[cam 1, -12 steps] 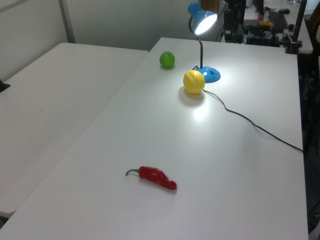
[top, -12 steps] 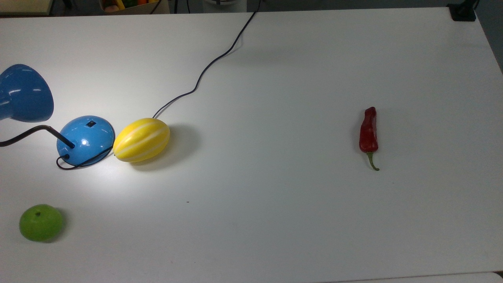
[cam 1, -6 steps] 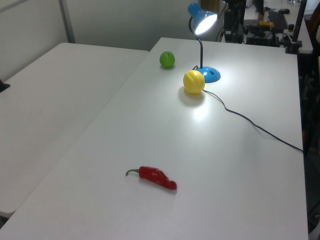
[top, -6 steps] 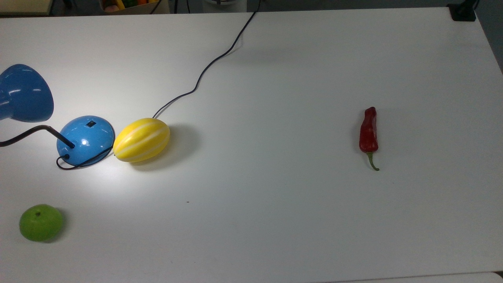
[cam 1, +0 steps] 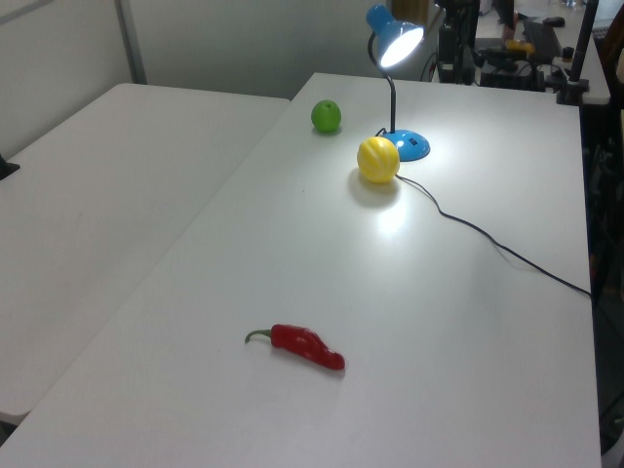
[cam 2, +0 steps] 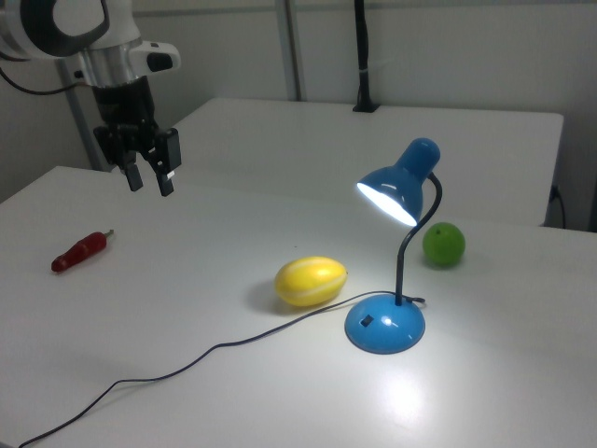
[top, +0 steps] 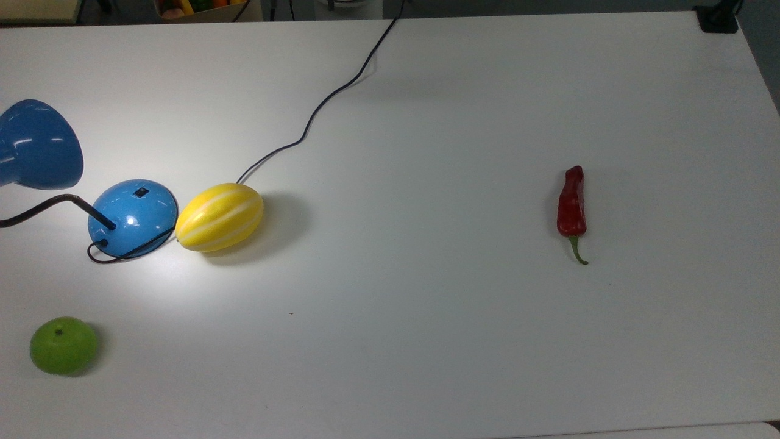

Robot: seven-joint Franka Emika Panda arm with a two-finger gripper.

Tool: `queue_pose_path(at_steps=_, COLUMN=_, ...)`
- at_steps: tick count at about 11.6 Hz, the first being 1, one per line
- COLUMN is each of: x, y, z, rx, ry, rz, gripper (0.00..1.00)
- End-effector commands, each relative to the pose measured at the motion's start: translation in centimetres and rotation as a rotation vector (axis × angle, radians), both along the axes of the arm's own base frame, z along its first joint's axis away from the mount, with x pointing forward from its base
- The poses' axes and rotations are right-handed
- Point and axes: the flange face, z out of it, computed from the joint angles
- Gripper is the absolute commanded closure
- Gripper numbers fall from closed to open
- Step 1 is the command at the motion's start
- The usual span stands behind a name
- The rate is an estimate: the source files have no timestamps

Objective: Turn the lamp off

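Claw [cam 2: 149, 181] hangs empty, fingers apparently apart, well away from lit lamp [cam 2: 386, 322].

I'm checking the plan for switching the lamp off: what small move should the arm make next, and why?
Probably carry the gripper toward the lamp. It hangs open above the table on the cable side, far from the black switch on the dome base, and the shade is lit.
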Motion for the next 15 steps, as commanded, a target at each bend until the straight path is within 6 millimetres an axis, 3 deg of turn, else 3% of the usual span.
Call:
queue_pose_path(at_steps=1, x=-0.7, y=-0.1, z=0.0, rx=-0.004, ry=0.024, rz=0.048, gripper=0.97)
queue_pose_path(at_steps=7, x=0.0, y=-0.5, z=-1.5, rx=-0.005, ry=0.012, rz=0.035, gripper=1.00)
queue_pose_path(at_steps=9, x=0.6, y=-3.1, z=-2.7, rx=-0.004, ry=-0.022, rz=-0.016, gripper=1.00)
queue_pose_path(at_steps=11, x=0.7, y=-4.5, z=-4.3, rx=-0.004, ry=-0.019, rz=-0.039, gripper=1.00)
queue_pose_path(at_steps=15, x=0.7, y=-9.6, z=-9.5, rx=-0.003, ry=-0.036, rz=-0.135, gripper=1.00)
